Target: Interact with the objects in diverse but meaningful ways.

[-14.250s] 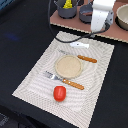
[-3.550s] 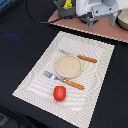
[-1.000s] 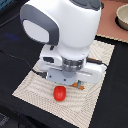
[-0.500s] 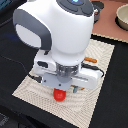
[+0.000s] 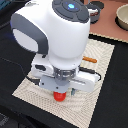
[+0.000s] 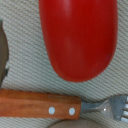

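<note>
The arm's bulk hides most of the placemat; a wooden-handled fork lies beside the red tomato. No writing shows; the gripper is apart.

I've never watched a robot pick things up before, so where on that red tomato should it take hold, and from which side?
Probably across the middle of the tomato, coming straight down from above. It is smooth and rounded, lying free on the ribbed mat, so its bulging flanks give the surest hold. The fork lies close beside one end, so the fingers had better close across the other two sides.
</note>
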